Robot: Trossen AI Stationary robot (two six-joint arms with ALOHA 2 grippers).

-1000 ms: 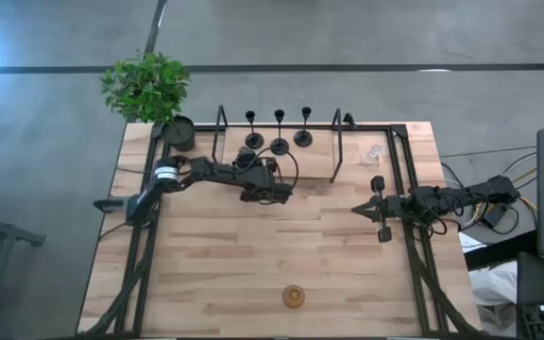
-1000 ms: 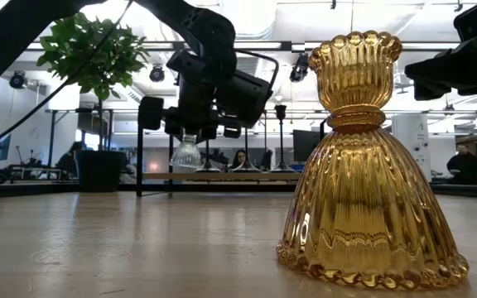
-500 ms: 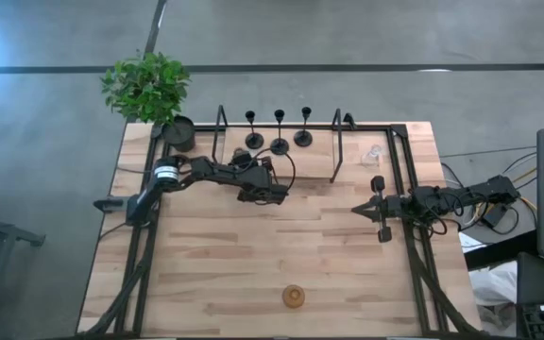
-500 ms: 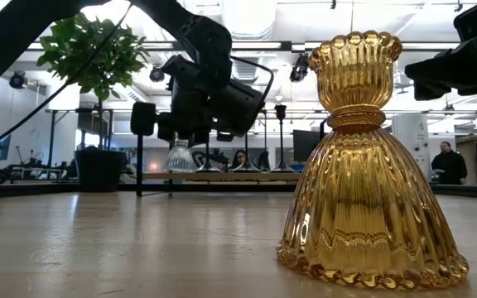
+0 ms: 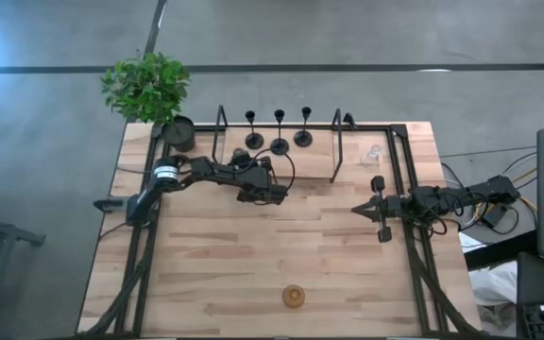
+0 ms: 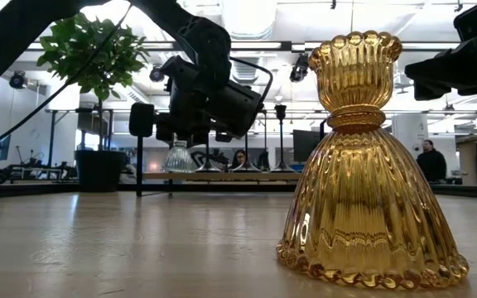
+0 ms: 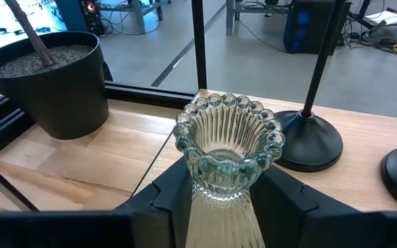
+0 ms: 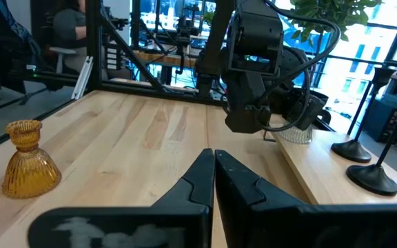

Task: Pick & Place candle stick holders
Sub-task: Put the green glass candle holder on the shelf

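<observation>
Left gripper [image 7: 219,200] is clamped on the grey-green glass holder [image 7: 227,148], fingers [image 7: 167,200] on either side of its waist, jaws about a third spread. In the low view the holder [image 6: 177,156] now sits lower than a second ago, roughly level with the raised shelf [image 5: 296,165] at the table's far edge, and the arm has shifted slightly left. Can't tell if the base is touching wood yet. Jaws have eased only a hair, so I'd call it set-down in progress, not release.

Just beyond it: three black holders [image 5: 279,132] in a row on the shelf, nearest base [image 7: 309,141] close beside the glass. Plant pot [image 7: 50,79] off to the other side.

Right gripper [image 8: 214,180] is shut and empty, parked above the right side of the table. Amber holder [image 5: 294,297] at the near edge and clear holder [image 5: 373,152] at the far right are both untouched.
</observation>
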